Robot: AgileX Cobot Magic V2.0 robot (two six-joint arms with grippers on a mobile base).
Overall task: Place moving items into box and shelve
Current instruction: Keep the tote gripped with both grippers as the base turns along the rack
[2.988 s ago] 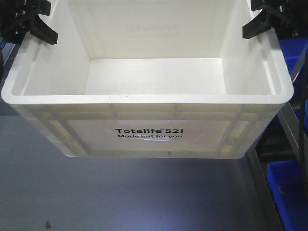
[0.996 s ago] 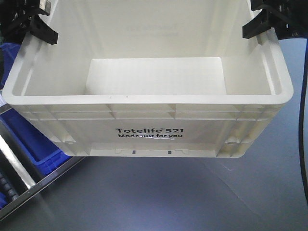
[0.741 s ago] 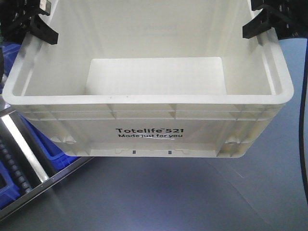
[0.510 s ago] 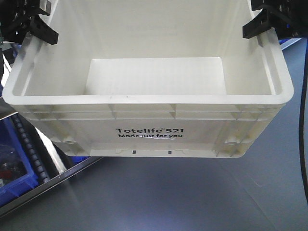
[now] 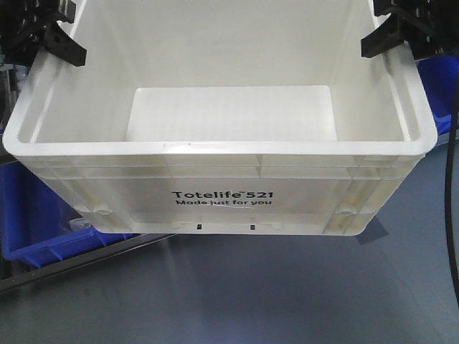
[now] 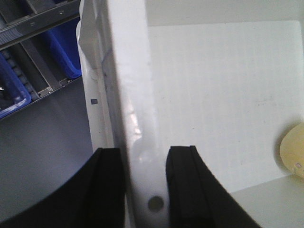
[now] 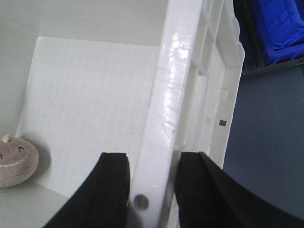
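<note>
A white "Totelife 521" box [image 5: 215, 147] hangs in the air, carried by both arms. My left gripper [image 5: 50, 36] is shut on the box's left rim; in the left wrist view the gripper [image 6: 145, 156] clamps the white wall [image 6: 128, 71]. My right gripper [image 5: 391, 32] is shut on the right rim; in the right wrist view the gripper [image 7: 153, 161] clamps the wall [image 7: 173, 71]. Inside the box lie a pink smiling plush toy [image 7: 14, 161] and a pale yellow rounded item [image 6: 292, 149]; both are hidden in the front view.
A blue bin [image 5: 36, 222] and a metal rail [image 5: 86, 254] lie below the box at the left. Another blue bin [image 5: 437, 86] is at the right. Grey floor [image 5: 287, 294] lies below. The wrist views show more blue bins [image 6: 66, 52] [image 7: 280, 23].
The box stays fixed between the grippers while the background slides: the rail and blue bins at lower left have shifted, and a blue bin has come into view at the right.
</note>
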